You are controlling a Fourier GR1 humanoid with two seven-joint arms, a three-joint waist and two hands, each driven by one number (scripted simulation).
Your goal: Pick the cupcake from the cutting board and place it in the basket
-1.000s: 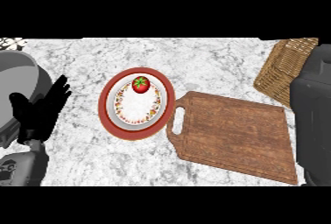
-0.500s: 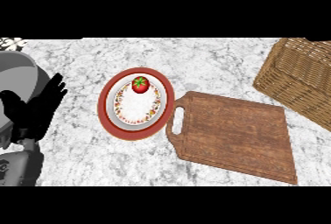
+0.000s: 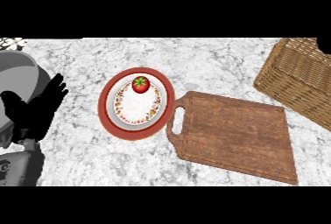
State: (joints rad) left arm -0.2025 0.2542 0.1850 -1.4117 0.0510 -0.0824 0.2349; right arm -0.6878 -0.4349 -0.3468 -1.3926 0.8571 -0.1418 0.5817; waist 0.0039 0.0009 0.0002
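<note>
the left hand [image 3: 35, 111] is seen at the left edge of the head view, held up with its fingers straight and spread, and nothing is held in it. it is resting there, above the grey forearm [image 3: 19, 168] that comes in from the lower left corner. only a small part of the right hand is shown, at the upper right corner over the basket, so its state cannot be told.

the surface [image 3: 213, 61] is a pale marbled stone top. near its middle a red plate [image 3: 107, 116] is set, and a smaller white plate [image 3: 132, 109] with a patterned rim lies on it. a red tomato [image 3: 141, 84] with a green stalk is placed on the upper part of the white plate.

just to the right of the plates a wooden cutting board [image 3: 236, 135] lies flat, tilted a little, with its slotted handle [image 3: 176, 121] turned toward the plates and nearly touching the red rim. no cupcake is seen on the board.

a woven basket [image 3: 297, 78] stands at the upper right, partly cut off by the edge of the view, near the far corner of the board. its inside is not shown, so whether the cupcake lies in it cannot be told.

a grey rounded shape [image 3: 19, 72] is seen behind the left hand at the upper left.
</note>
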